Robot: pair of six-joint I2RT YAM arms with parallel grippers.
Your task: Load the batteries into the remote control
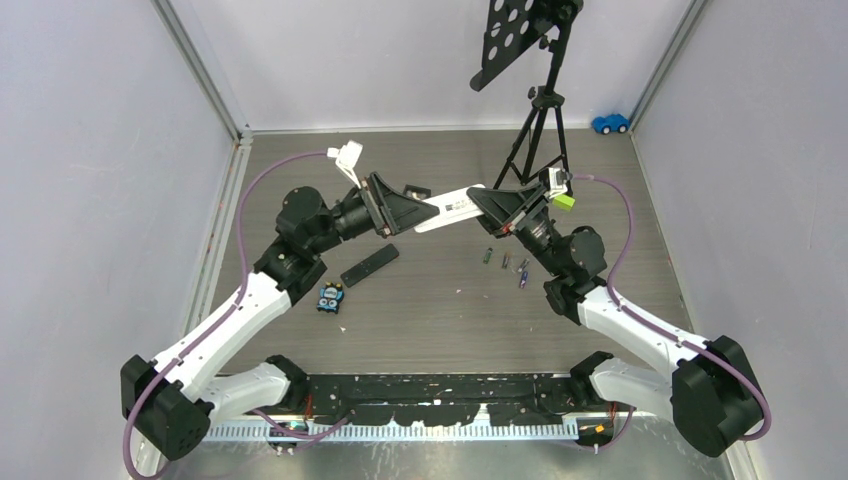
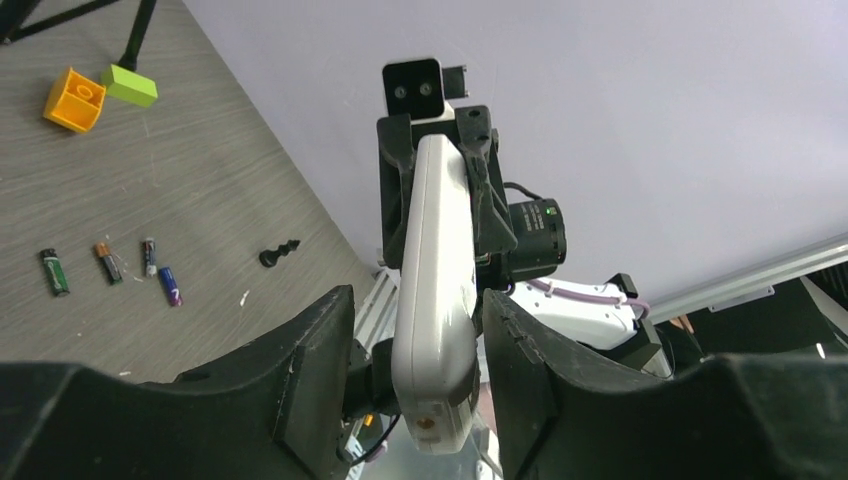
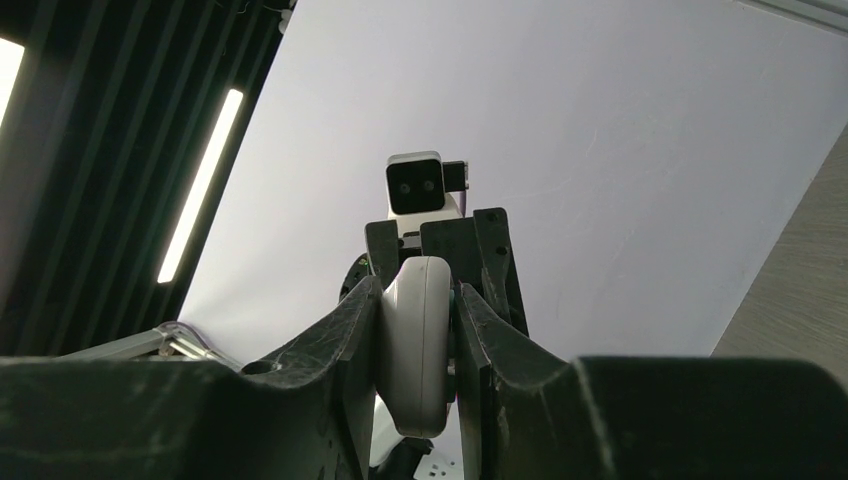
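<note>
A white remote control [image 1: 455, 207] hangs in the air between both arms. My right gripper [image 1: 490, 205] is shut on one end; in the right wrist view the remote control [image 3: 416, 340] is clamped tight between both fingers of the right gripper [image 3: 416, 300]. My left gripper [image 2: 415, 320] straddles the other end of the remote control [image 2: 437, 270], with a narrow gap showing on each side, so it is open. Several batteries [image 1: 505, 262] lie in a row on the table below the right arm, and the batteries [image 2: 110, 265] also show in the left wrist view.
A black flat bar [image 1: 369, 266] and a small blue toy [image 1: 331, 297] lie by the left arm. A tripod [image 1: 540, 130] stands at the back, with a blue toy car [image 1: 610, 123] in the corner. Green brick [image 2: 128, 86], orange brick [image 2: 74, 99] and a black knob-like piece [image 2: 278, 254] lie near the batteries.
</note>
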